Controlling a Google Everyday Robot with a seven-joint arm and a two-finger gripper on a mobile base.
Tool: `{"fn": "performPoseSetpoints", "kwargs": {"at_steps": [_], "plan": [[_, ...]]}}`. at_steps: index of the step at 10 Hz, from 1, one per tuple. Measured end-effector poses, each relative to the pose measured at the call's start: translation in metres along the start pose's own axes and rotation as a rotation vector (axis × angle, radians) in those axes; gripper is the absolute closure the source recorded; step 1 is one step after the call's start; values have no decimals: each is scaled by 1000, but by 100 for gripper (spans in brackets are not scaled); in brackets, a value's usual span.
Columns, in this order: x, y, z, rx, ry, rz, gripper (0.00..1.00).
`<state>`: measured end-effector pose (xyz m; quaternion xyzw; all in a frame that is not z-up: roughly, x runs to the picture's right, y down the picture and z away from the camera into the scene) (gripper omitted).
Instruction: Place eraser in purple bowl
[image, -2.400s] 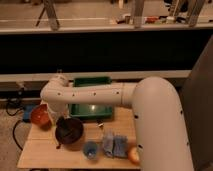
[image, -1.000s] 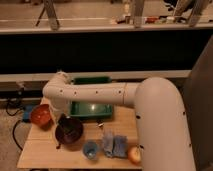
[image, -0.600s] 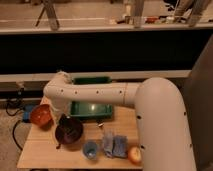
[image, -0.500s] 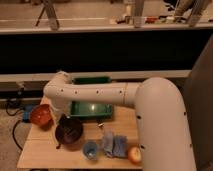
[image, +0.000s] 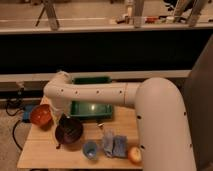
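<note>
The purple bowl is dark and stands on the left half of the wooden table. My white arm reaches in from the right and bends down at the left. My gripper hangs right over the bowl's far rim, dark against the bowl. I cannot make out the eraser; it may be hidden by the gripper or the bowl.
An orange bowl stands left of the purple bowl. A green tray lies behind it. A blue cup, a blue cloth and an orange fruit lie along the front edge. A blue box sits at the left.
The arm's bend has barely moved since the earliest frame. The gripper stays over the purple bowl and the objects on the table have not moved.
</note>
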<state>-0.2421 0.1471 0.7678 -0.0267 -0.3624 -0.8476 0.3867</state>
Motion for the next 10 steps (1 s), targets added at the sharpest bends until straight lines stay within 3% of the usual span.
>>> {"fn": "performPoseSetpoints", "kwargs": {"at_steps": [2, 5, 6, 10], "plan": [[0, 1, 0, 0, 1, -2, 56], [0, 1, 0, 0, 4, 5, 26], [0, 2, 0, 0, 4, 6, 21], [0, 2, 0, -1, 5, 8, 20]]}}
